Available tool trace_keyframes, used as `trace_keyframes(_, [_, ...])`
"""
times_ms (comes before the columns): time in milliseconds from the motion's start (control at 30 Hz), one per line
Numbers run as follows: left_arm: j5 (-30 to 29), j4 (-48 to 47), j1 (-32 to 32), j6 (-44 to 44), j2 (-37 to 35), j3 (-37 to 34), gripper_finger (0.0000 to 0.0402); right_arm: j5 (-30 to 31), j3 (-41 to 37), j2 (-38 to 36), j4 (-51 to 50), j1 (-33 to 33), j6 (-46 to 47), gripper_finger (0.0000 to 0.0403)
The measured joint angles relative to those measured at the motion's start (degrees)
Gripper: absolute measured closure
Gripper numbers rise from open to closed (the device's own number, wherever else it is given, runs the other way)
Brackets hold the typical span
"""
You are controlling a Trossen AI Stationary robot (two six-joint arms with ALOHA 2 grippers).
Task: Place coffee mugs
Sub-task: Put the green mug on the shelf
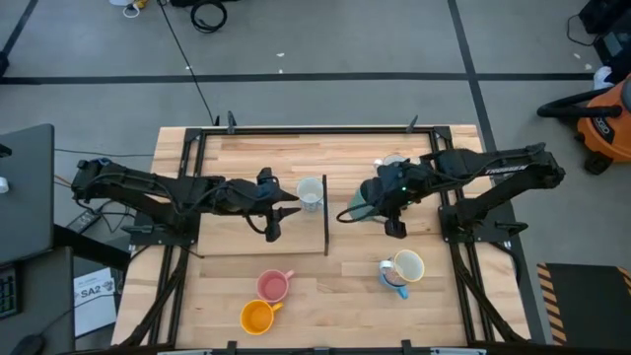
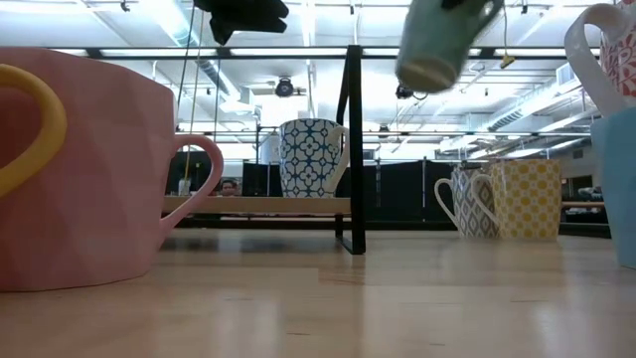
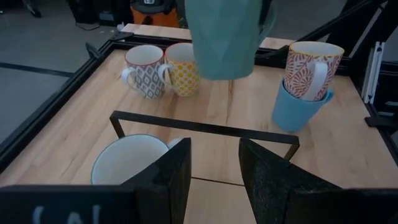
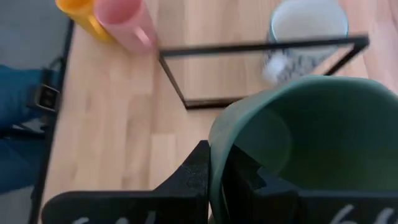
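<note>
My right gripper (image 4: 217, 169) is shut on a teal-green mug (image 1: 363, 203), held in the air just right of a black-framed wooden rack (image 1: 325, 227). A white mug with a blue pattern (image 1: 310, 192) stands on the rack's board. My left gripper (image 3: 214, 180) hovers open above the rack, just left of that mug (image 3: 127, 163). Pink (image 1: 273, 286) and orange (image 1: 256, 316) mugs stand near the table's near edge. An orange-patterned mug (image 3: 313, 67) sits inside a blue mug (image 3: 297, 109). Grey-patterned (image 3: 144, 73) and yellow (image 3: 182, 70) mugs stand at the far side. My right gripper pinches the teal-green mug's rim (image 4: 219, 140), with one finger (image 4: 198, 177) outside the wall and the other (image 4: 252, 186) inside the mouth. The mug (image 2: 442, 40) is lifted clear of the table and hangs tilted.
The rack's upright black frame (image 2: 350, 149) stands between the two grippers. The blue mug stack (image 1: 399, 268) sits near the right arm. Bare wood lies between the rack and the near mugs. A vacuum cleaner (image 1: 603, 118) stands on the floor at the right.
</note>
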Motion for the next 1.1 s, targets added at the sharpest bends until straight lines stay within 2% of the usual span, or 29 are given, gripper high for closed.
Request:
trace_keyframes(167, [0.03, -0.36, 0.0, 1.07, -0.19, 0.02, 0.026, 0.02, 7.86, 3.4, 0.66, 0.99, -3.32, 0.0372])
trace_keyframes(400, [1.01, -4.44, -0.72, 1.46, -3.33, 0.04, 0.026, 0.02, 22.46, 14.61, 0.41, 1.59, -11.53, 0.0372])
trace_keyframes(667, [0.77, -18.83, -0.7, -0.07, -11.9, 0.07, 0.026, -0.11, 36.71, 28.67, -0.18, 1.57, -18.81, 0.0372])
trace_keyframes(867, [0.21, -27.7, -0.7, -0.09, -18.25, 0.07, 0.026, -2.54, 42.71, 37.62, -0.02, 1.52, -22.93, 0.0372])
trace_keyframes(1100, [0.2, -33.18, -0.7, -0.38, -21.87, 0.05, 0.026, -5.68, 44.55, 45.13, -0.76, 1.5, -26.78, 0.0372])
